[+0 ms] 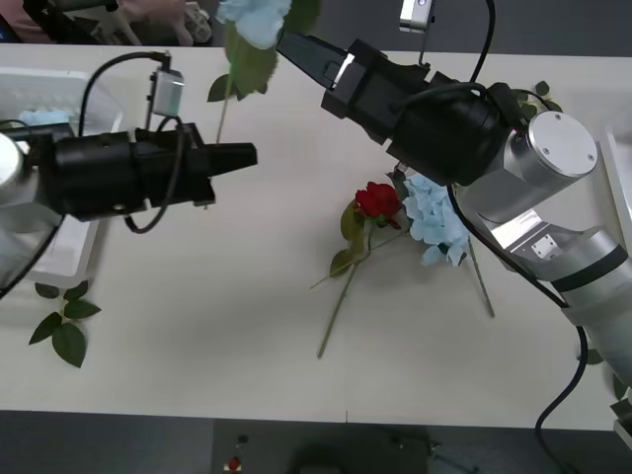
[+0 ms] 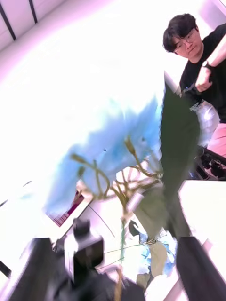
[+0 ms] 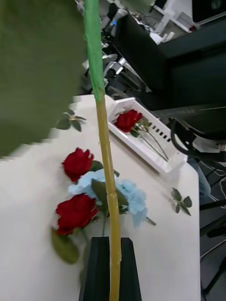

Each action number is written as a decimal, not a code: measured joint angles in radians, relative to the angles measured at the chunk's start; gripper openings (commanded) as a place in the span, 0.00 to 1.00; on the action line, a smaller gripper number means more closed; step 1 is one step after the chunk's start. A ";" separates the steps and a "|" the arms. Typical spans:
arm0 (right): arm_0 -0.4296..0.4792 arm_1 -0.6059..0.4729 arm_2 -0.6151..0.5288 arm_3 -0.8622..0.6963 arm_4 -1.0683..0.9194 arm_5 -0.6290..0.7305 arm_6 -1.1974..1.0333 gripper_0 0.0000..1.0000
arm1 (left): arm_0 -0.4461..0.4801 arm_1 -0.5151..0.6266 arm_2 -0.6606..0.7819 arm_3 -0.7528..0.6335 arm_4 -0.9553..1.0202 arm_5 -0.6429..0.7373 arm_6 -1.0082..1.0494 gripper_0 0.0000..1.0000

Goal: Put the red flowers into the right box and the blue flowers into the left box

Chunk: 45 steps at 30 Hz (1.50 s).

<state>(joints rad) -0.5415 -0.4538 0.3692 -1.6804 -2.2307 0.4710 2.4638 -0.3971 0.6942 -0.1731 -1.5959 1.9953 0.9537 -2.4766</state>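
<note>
A blue flower (image 1: 255, 18) hangs in the air over the table's far side, its thin stem (image 1: 221, 117) running down into my left gripper (image 1: 247, 155). In the left wrist view that gripper (image 3: 111, 242) is shut on the stem (image 3: 106, 155). My right gripper (image 1: 286, 41) is beside the flower's head and leaf. Its fingers stand open on either side of the stem (image 2: 123, 233), under the blue head (image 2: 108, 150). A red flower (image 1: 378, 200) and another blue flower (image 1: 434, 222) lie mid-table. The left box (image 1: 54, 84) holds a blue flower (image 1: 44, 117). The right box (image 3: 141, 146) holds a red flower (image 3: 129, 120).
Loose green leaf sprigs lie near the front left edge (image 1: 64, 321) and by the right arm (image 1: 538, 94). In the left wrist view two red flowers (image 3: 77, 162) (image 3: 75, 211) flank the blue one (image 3: 129, 195) on the table. The right arm (image 1: 444, 118) spans the table's middle right.
</note>
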 measured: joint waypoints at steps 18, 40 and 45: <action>-0.051 -0.173 0.113 0.008 0.000 -0.027 -0.263 1.00 | 0.603 0.635 0.401 0.130 0.091 0.066 0.000 0.00; -0.361 -0.458 0.109 0.453 0.969 0.880 -1.230 1.00 | 0.605 0.710 0.397 0.248 -0.430 0.003 0.000 0.53; -0.371 -0.444 0.098 0.452 1.025 0.916 -1.230 1.00 | 0.605 0.710 0.397 0.248 -0.425 -0.002 0.000 0.56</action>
<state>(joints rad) -0.9121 -0.8977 0.4668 -1.2286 -1.2052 1.3871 1.2337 0.2079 1.4038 0.2241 -1.3482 1.5704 0.9519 -2.4767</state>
